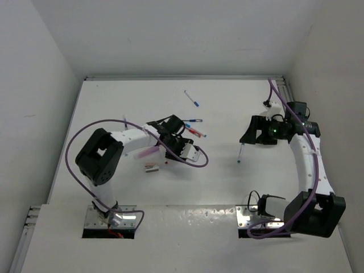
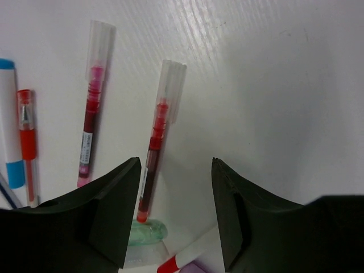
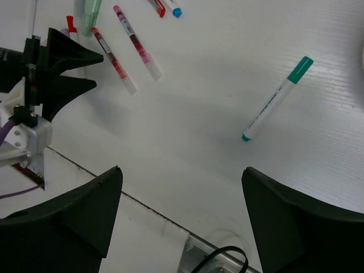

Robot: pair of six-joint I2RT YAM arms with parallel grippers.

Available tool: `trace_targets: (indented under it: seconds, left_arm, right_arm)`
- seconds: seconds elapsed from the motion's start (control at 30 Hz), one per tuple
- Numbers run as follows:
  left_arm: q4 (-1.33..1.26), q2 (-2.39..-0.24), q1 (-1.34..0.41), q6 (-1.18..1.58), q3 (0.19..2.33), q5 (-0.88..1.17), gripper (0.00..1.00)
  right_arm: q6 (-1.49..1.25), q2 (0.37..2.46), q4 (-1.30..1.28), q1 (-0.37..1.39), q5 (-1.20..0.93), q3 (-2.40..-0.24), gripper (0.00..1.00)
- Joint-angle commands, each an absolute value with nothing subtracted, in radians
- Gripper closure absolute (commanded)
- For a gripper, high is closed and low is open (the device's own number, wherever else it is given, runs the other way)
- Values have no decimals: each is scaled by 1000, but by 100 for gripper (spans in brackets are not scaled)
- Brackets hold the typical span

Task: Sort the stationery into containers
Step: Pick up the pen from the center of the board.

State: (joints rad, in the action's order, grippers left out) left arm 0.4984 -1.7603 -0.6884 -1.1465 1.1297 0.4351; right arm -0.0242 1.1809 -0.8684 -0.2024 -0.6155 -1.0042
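Pens first: red gel pen [image 2: 158,136] w/ clear cap lies abt the middle of the tabletop [image 1: 227,114], its tip end reaching in between my L fingers [image 2: 111,207]. Second red pen [image 2: 91,114] lies just beside it, nr parallel. Green highlighter [image 2: 145,233] sits under my wrist, touching the first pen's tip or v. close, can't tell which. L gripper [image 2: 176,161] jaws stand apart, holding nothing, one either side of the barrel. To do this pick well, I judge: drop straight, keep the barrel centred, close across it low enough to pinch rather than roll it, and keep the outer finger off the neighbour. R gripper [image 3: 181,170] is also apart and empty, w/ teal-capped pen [image 3: 276,99] ahead of it, nearer the right edge. Only the tub's edge is in view, so the drop-off spot is only partly seen.
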Motion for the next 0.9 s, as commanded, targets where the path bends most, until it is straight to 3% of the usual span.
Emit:
trace_targets:
  seconds: [0.0, 0.37, 0.47, 0.53, 0.77, 0.87]
  left_arm:
    - [517, -1815, -670, -1233, 1192, 500, 41]
    - [545, -1939, -655, -1244, 1252, 489, 46]
    - [592, -1951, -657, -1259, 1262, 486, 54]
    - [627, -1951, -660, -1266, 1270, 479, 65]
    - [822, -2019, -670, -1272, 1356, 442, 68]
    - [802, -2022, -678, -1263, 1335, 433, 75]
  right_arm:
    - [-9, 1190, -867, -206, -646, -1043, 16]
    - [37, 1210, -876, -206, -660, -1048, 17]
    - [41, 1210, -882, -206, -660, -1054, 19]
    - [37, 1210, -879, -206, -664, -1061, 20]
    - [29, 1236, -893, -201, -692, -1097, 21]
    - [26, 1244, -894, -195, -698, -1104, 22]
